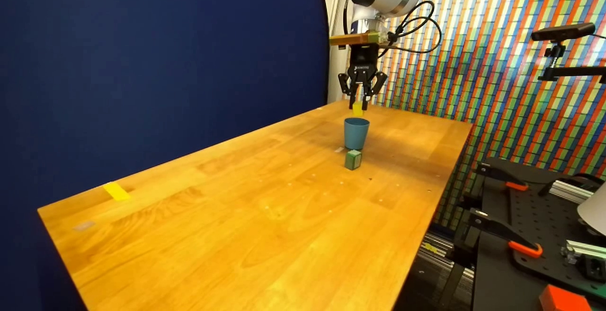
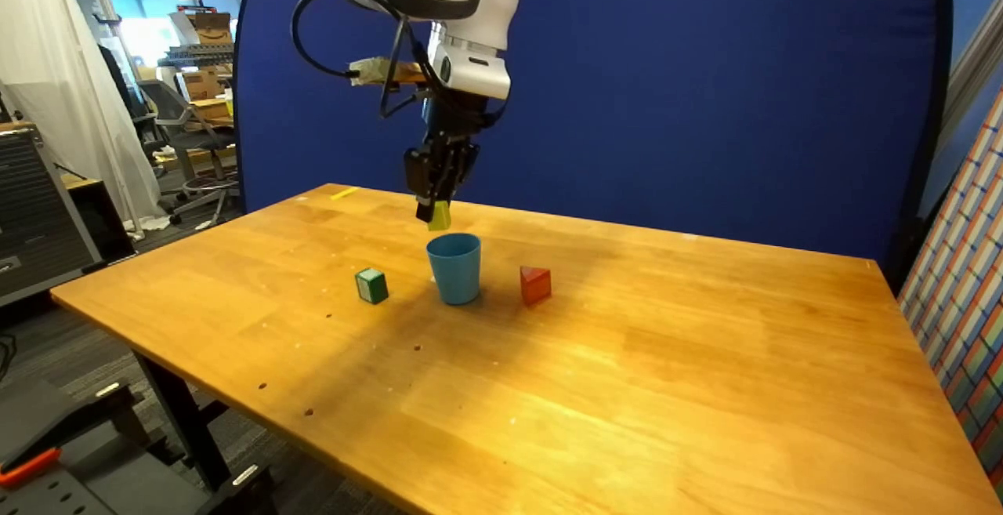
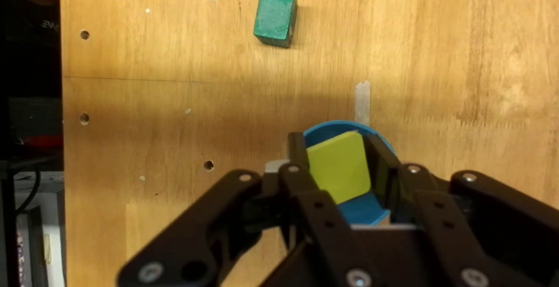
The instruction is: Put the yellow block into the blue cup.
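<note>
The yellow block (image 1: pixel 358 109) is between the fingertips of my gripper (image 1: pixel 358 104), in the air above the blue cup (image 1: pixel 356 134). In an exterior view the block (image 2: pixel 439 217) hangs over the rim of the cup (image 2: pixel 456 270), which stands upright on the table. In the wrist view my gripper (image 3: pixel 338 147) is opening around the block (image 3: pixel 341 167), which sits turned at an angle between the fingers. The opening of the cup (image 3: pixel 362 208) shows behind and below it. The fingers hide part of the rim.
A green block (image 2: pixel 371 285) stands on the wooden table (image 2: pixel 666 358) near the cup; it also shows in the wrist view (image 3: pixel 275 16). A red block (image 2: pixel 536 285) stands on the cup's other side. A dark blue screen (image 2: pixel 705 107) stands behind the table.
</note>
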Robot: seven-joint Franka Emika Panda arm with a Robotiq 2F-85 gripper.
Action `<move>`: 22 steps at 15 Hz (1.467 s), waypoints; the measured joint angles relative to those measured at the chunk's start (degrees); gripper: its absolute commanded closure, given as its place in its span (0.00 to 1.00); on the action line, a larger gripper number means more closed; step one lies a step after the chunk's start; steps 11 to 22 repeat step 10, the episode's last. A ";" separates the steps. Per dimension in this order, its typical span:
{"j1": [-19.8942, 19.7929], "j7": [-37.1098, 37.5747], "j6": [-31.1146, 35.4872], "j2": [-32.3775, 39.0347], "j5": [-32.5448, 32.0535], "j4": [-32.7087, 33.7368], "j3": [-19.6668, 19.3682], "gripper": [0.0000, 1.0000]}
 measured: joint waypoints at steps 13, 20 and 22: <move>-0.13 -0.02 -1.08 0.95 -0.23 1.25 -0.10 0.08; -0.13 -0.02 -1.08 0.95 -0.23 1.25 -0.10 0.08; -0.13 -0.02 -1.08 0.95 -0.23 1.25 -0.10 0.08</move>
